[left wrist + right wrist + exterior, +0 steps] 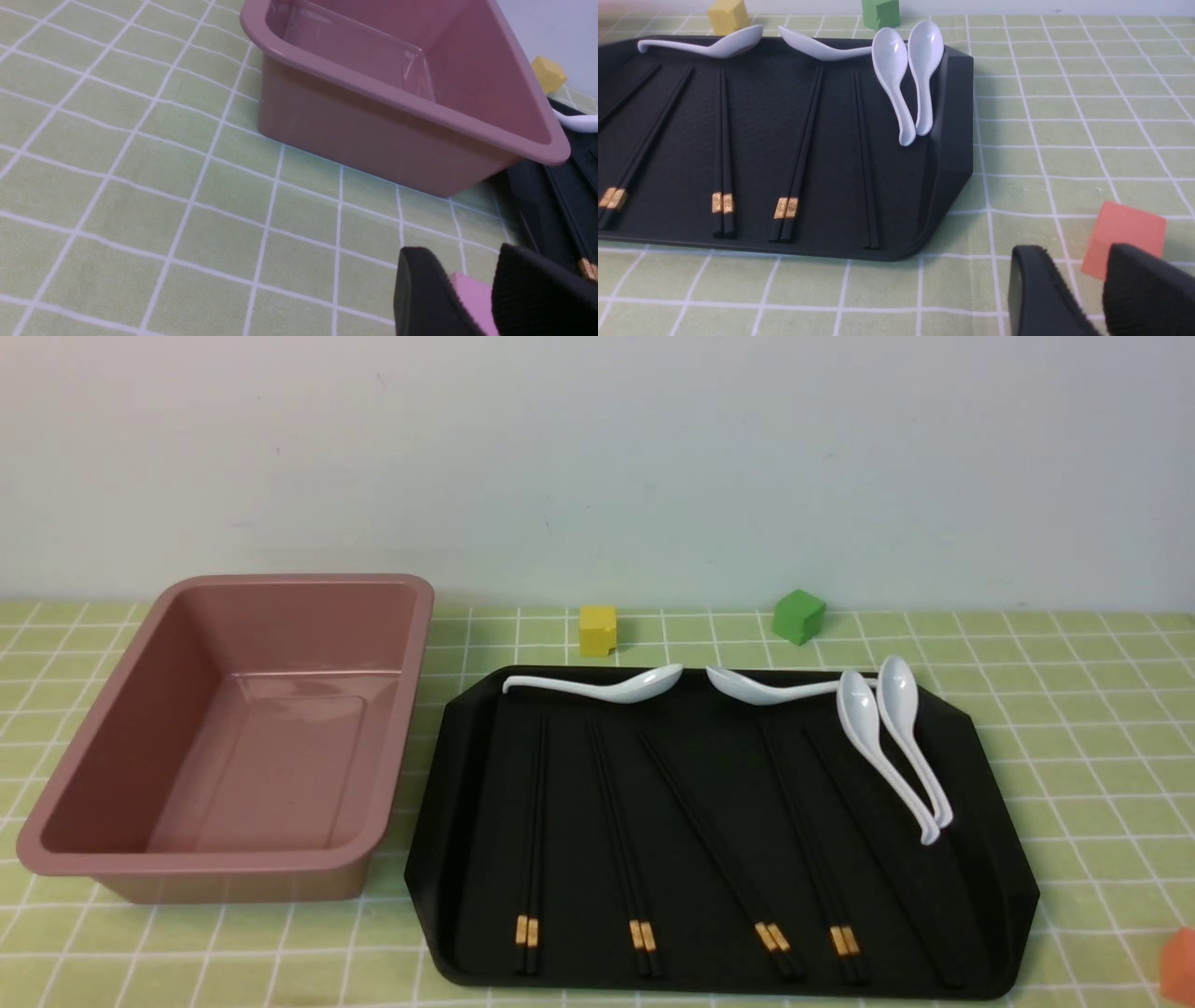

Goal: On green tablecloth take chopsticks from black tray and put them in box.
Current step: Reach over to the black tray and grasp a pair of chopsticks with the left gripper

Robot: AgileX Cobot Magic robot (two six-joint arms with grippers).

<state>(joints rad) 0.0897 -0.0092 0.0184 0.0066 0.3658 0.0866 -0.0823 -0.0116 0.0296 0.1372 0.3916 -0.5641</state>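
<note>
The green tablecloth (pixel 1074 728) covers the whole surface, and on it the black tray (pixel 457 803) lies to my right of the box (pixel 205 863), the two just beside each other. The box has nothing in it. The chopsticks (pixel 534 845) all lie flat in the tray in close pairs, fanned slightly, with gold bands (pixel 527 931) at the end nearest me on all but the plain black rightmost pair. White spoons (pixel 857 705) crowd the far rim and the right side. I judge the sticks light, stiff and slick, so thin against the tray floor that they may roll or scissor apart. I would pinch a pair across both sticks near the middle, away from the spoons, and expect it to tip if held off-centre. My left tool (pixel 460 266) hangs by the box and my right tool (pixel 1071 261) off the tray's corner, each with jaws parted and gripping nothing.
</note>
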